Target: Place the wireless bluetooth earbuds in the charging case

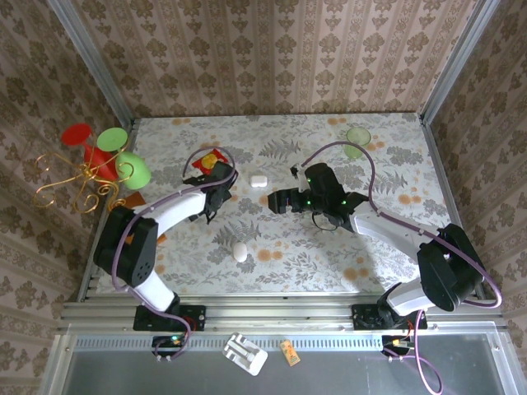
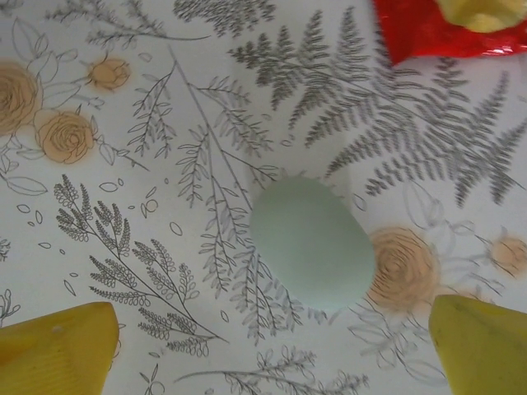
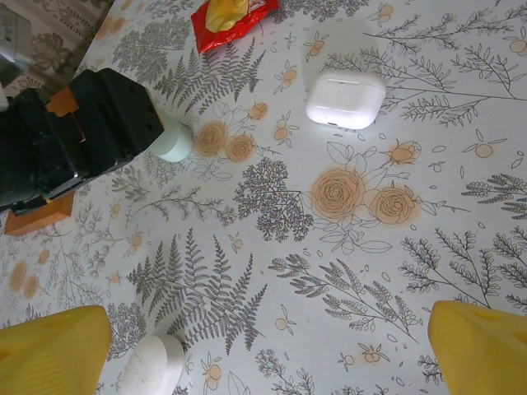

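1. Damask wallpaper is closing in three sides of the surface [image 1: 395, 239], which is wearing a cloth printed with grey ferns and orange blossoms.
2. The charging case [image 3: 346, 99] is lying flat on the cloth with its lid shut. It is a glossy white rounded square sitting in the middle of the surface, toward the far side, with nothing touching it.
3. The right gripper [image 1: 276, 200] is hovering near the case, on its near-right side. Its yellow fingertips [image 3: 482, 346] are spread wide and gripping nothing, and its arm is reaching diagonally in from the right base.
4. The left gripper [image 1: 216, 193] is hanging to the left of the case, well apart from it, at the end of an arm bending in from the left edge. Its jaws are standing wide, and a pale green egg-shaped piece [image 2: 311, 243] is lying between the fingers, apart from both.
5. The left wrist camera is showing that green piece whole, while from above the gripper's body is covering it.
6. The right wrist camera is showing the case beside a red packet [image 3: 230, 20], a white oval [image 3: 155, 366] and an orange block [image 3: 37, 218].
7. The top camera is adding a pale green disc [image 1: 358, 136] near the far right and a gold wire stand [image 1: 82, 177] carrying red and green cups at the left edge.
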